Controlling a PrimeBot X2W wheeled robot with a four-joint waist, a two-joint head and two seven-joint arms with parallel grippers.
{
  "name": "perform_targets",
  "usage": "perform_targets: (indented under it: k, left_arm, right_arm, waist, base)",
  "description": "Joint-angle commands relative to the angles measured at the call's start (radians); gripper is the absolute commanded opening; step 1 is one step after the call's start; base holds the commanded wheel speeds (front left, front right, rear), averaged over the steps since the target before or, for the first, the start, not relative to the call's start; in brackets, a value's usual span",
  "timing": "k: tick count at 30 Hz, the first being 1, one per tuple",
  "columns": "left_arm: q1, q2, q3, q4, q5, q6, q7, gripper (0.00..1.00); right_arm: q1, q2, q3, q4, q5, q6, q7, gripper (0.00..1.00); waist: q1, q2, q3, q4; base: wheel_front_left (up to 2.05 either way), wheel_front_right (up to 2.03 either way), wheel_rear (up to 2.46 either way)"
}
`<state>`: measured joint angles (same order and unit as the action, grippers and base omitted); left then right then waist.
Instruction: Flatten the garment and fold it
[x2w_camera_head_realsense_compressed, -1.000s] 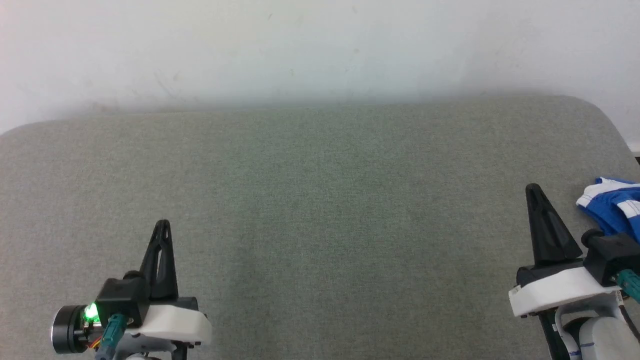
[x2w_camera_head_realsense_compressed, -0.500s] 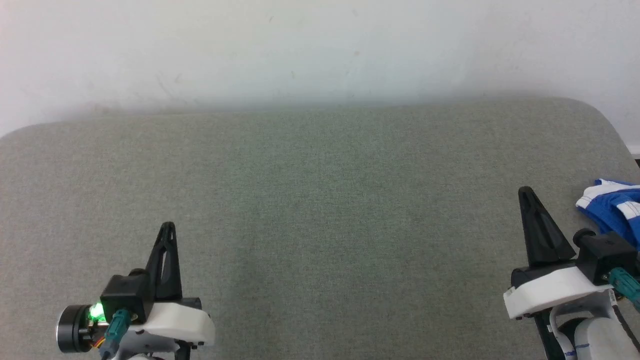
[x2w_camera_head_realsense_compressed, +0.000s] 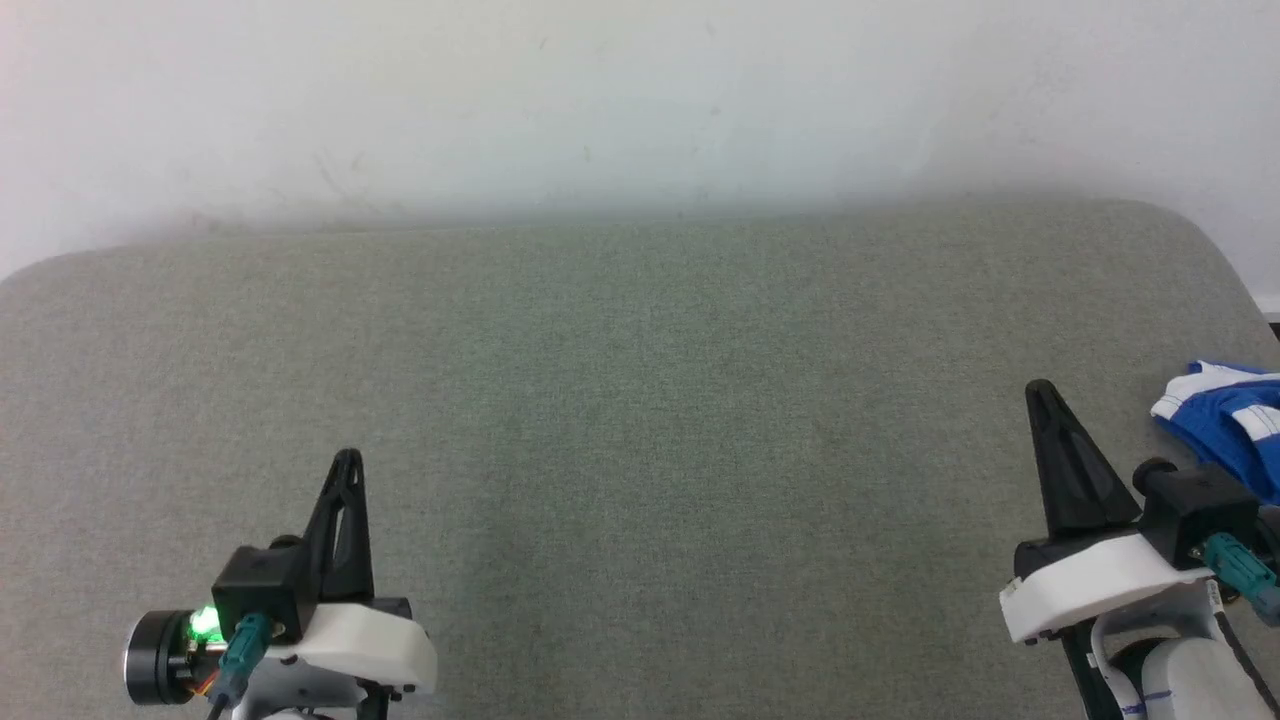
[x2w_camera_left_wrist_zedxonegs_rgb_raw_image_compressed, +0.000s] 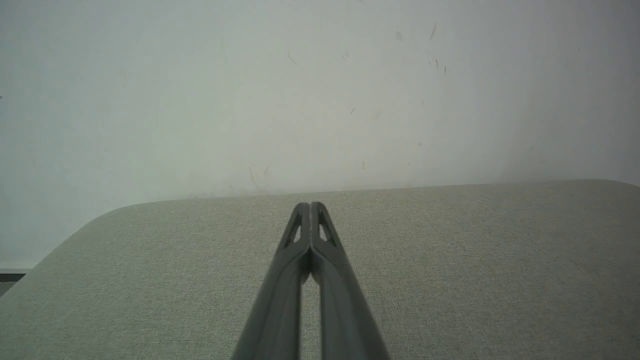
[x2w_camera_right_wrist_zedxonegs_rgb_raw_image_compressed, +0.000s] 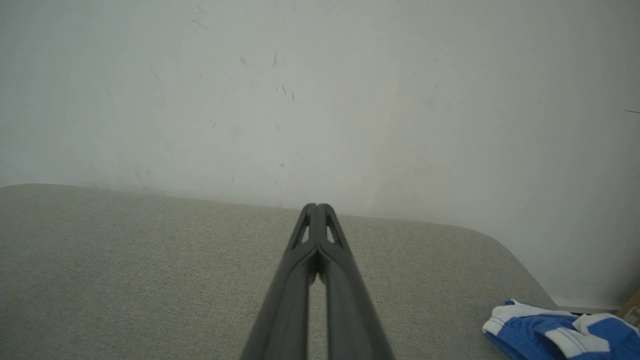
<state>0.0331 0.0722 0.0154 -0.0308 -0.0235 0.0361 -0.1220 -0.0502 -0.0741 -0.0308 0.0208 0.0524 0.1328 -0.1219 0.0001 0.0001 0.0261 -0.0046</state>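
Blue: found the garment (x2w_camera_head_realsense_compressed: 1222, 425) bunched at cushion (x2w_camera_head_realsense_compressed: 640, 400) edge (risked nudging it off); saw left gripper (x2w_camera_head_realsense_compressed: 346, 466), right gripper (x2w_camera_head_realsense_compressed: 1041, 395) clenched, empty.

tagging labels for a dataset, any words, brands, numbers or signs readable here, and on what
No readable text anywhere.
Garment: white stripes and trim, no lettering.
Right forearm: thin blue marks, too small to read.
Brown corner at the right wrist view's edge: pale marks, too blurred to read.
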Motion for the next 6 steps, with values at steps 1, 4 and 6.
perform_targets:
  k: [1, 4, 6]
  left_arm:
    - [-0.016, -0.003, -0.002, 0.005, 0.012, -0.004, 0.007, 0.0]
    - [-0.017, -0.003, -0.003, 0.006, 0.013, -0.006, 0.011, 0.0]
    - [-0.017, -0.004, -0.003, 0.007, 0.013, -0.007, 0.015, 0.0]
  right_arm:
    - [0.018, 0.004, 0.001, -0.005, -0.009, -0.001, 0.007, 0.0]
    - [0.019, 0.005, 0.002, -0.006, -0.011, -0.001, 0.011, 0.0]
    - [0.02, 0.006, 0.003, -0.007, -0.012, -0.001, 0.015, 0.0]
  waist:
    - [0.0, -0.0001, -0.001, 0.0]
    - [0.0, -0.0001, -0.002, 0.0]
    - [0.0, -0.0001, -0.002, 0.001]
  base:
    - [0.0, 0.0, 0.0]
    - [0.0, 0.0, 0.0]
    - [0.0, 0.0, 0.0]
